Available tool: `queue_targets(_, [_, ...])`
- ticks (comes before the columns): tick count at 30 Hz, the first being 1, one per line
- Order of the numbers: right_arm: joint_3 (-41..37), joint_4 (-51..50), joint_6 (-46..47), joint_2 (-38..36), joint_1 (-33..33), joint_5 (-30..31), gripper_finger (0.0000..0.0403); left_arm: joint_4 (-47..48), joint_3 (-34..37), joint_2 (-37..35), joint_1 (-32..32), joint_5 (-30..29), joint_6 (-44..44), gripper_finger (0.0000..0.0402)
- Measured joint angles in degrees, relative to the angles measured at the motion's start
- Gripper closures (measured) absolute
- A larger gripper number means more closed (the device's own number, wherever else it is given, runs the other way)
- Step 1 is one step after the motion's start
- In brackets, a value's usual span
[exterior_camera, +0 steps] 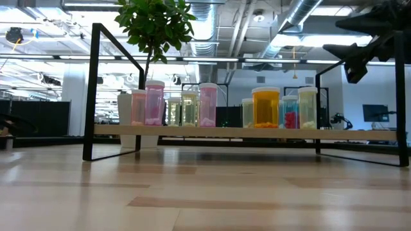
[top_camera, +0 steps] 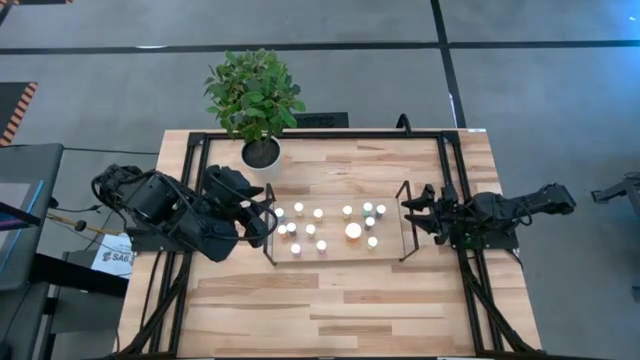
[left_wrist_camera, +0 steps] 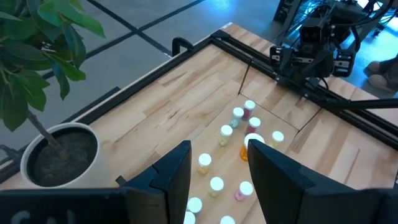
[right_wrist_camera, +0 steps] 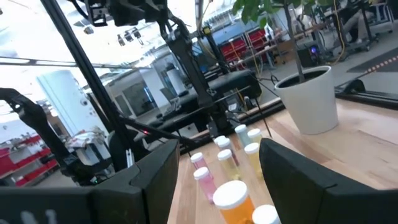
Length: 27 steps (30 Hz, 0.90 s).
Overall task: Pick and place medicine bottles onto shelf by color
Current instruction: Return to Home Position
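Note:
The shelf (top_camera: 340, 252) is a low light-wood board between black wire ends in the middle of the table. Several small white-capped medicine bottles stand upright on it: pink ones (exterior_camera: 154, 102), pale yellow ones (exterior_camera: 188, 108), a teal one (exterior_camera: 290, 112) and a wider orange one (exterior_camera: 266, 108), also seen as the wider orange bottle (top_camera: 353, 230). My left gripper (top_camera: 270, 215) hovers above the shelf's left end, open and tilted down, with nothing between its fingers (left_wrist_camera: 177, 177). My right gripper (top_camera: 408, 210) stands open just off the shelf's right end, about level, with nothing between its fingers.
A potted plant in a white pot (top_camera: 261, 153) stands at the table's far edge, left of centre. Black table-frame bars (top_camera: 195, 180) run along both sides of the table. Bare wood (top_camera: 340, 310) lies between the shelf and the near edge.

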State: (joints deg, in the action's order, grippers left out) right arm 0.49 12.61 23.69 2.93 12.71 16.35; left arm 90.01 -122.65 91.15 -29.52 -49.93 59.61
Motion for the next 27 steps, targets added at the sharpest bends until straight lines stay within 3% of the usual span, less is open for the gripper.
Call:
queue_targets(21, [-0.11, -1.54, -0.27, -0.01, 0.00, 0.12, 0.0159, 0.01, 0.02, 0.00, 0.00, -0.06, 1.07, 0.0257])
queue_targets(27, [-0.13, -1.64, -0.24, -0.01, 0.00, 0.16, 0.0159, -0.12, 0.14, 0.00, -0.02, -4.66, 2.03, 0.0257])
